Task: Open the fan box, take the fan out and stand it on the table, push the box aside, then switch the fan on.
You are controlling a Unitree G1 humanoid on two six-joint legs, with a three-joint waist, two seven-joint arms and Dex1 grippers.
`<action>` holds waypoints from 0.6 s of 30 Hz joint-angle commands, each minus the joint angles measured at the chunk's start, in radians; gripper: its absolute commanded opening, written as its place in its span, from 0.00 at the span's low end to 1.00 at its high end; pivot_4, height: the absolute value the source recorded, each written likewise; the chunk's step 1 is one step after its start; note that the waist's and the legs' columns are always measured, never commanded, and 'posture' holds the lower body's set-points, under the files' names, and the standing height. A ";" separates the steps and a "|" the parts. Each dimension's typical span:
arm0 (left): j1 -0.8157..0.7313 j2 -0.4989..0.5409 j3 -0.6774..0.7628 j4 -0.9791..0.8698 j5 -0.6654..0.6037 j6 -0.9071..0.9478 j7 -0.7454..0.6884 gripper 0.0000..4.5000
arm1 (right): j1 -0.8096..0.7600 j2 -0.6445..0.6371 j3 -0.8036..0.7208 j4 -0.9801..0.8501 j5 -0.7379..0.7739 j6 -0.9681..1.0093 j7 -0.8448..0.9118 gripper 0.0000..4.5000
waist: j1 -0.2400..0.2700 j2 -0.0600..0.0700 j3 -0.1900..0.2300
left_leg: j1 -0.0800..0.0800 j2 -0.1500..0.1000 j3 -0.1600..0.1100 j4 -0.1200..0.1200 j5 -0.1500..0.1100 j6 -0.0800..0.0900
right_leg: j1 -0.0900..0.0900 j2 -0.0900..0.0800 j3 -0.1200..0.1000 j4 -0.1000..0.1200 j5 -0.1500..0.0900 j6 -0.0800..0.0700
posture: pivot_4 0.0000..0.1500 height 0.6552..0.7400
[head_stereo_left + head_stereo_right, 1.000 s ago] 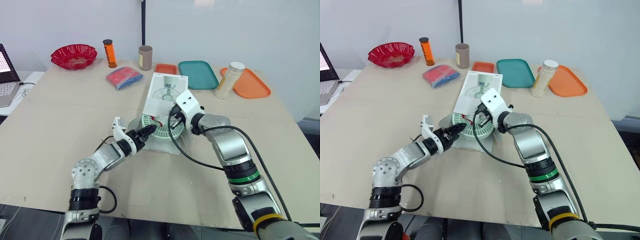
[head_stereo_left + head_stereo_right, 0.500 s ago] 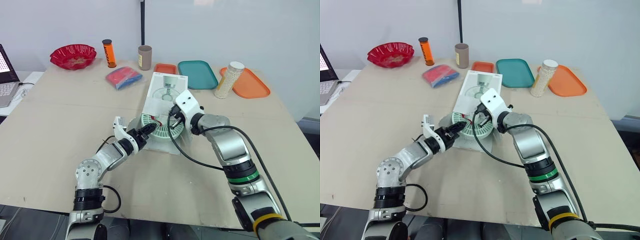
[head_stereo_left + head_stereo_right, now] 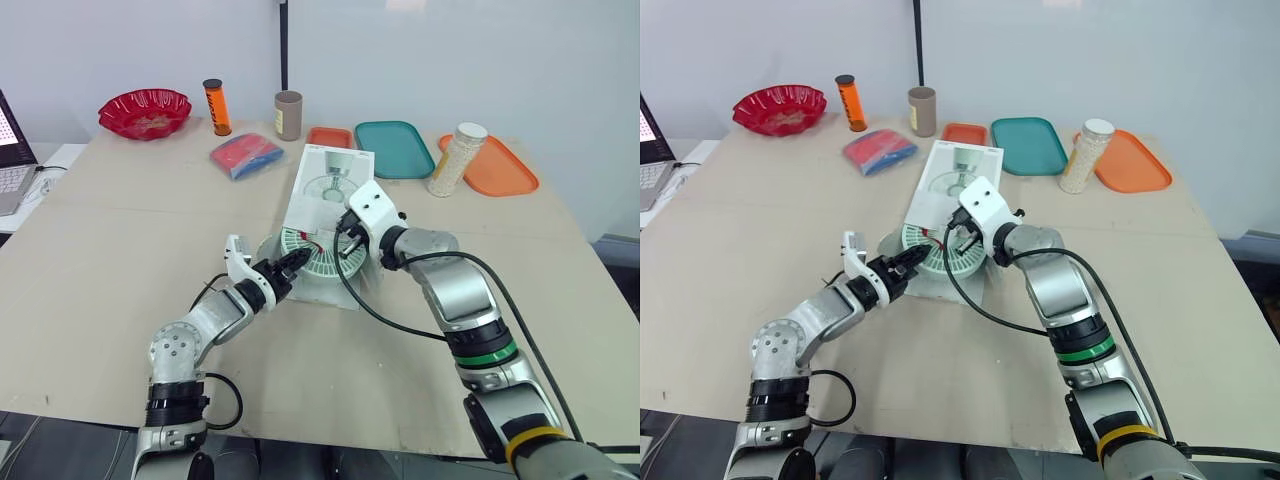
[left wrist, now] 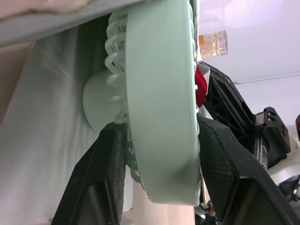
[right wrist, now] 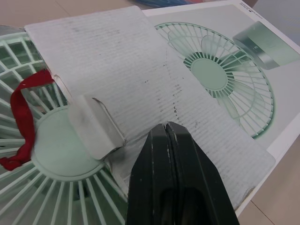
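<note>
The fan is pale green and round, with a ribbed grille and a red ribbon tied through its front. It lies half out of the open near end of the box, near the middle of the table. The box is white and flat, with a picture of the fan printed on top. Its opened flap lies over the fan's grille.

The left gripper clamps the fan's rim, one of its fingers on each face. The right gripper sits above the flap with its fingers pressed together. Whether they pinch an edge of the flap is hard to tell.

Along the far edge stand a red bowl, its contents unclear, an orange can and a tan cup. A blue and red packet lies just in front of them. To the right lie a small orange tray, a teal tray and a larger orange tray. A jar full of pale grains stands at the near left edge of the larger orange tray.
</note>
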 commanded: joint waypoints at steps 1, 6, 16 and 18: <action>0.092 0.055 0.030 -0.115 -0.059 0.026 0.046 0.46 | 0.022 0.007 0.041 0.086 -0.011 0.056 0.001 0.00 | 0.000 0.000 0.000 | 0.000 0.000 0.000 0.000 0.000 0.000 | 0.000 0.000 0.000 0.000 0.000 0.000 | 1.00 1.00; 0.148 0.090 0.011 -0.184 -0.140 0.010 0.096 0.46 | 0.009 -0.009 0.061 0.107 -0.034 0.054 0.007 0.00 | 0.004 0.000 0.000 | 0.001 0.001 0.000 0.000 0.000 0.000 | 0.000 0.000 0.000 0.000 0.001 0.000 | 1.00 1.00; 0.357 0.206 -0.049 -0.300 -0.387 -0.054 0.216 0.46 | 0.012 -0.011 0.075 0.102 -0.047 0.081 0.004 0.00 | 0.004 -0.001 -0.002 | 0.001 0.000 0.001 -0.001 0.000 0.000 | 0.000 -0.001 0.001 -0.001 0.001 0.000 | 1.00 1.00; 0.379 0.232 -0.059 -0.327 -0.413 -0.078 0.221 0.46 | 0.013 -0.012 0.079 0.097 -0.049 0.083 0.006 0.00 | 0.004 -0.002 -0.003 | 0.002 0.000 0.000 -0.001 0.000 0.000 | 0.001 0.000 0.001 -0.001 0.001 0.000 | 1.00 1.00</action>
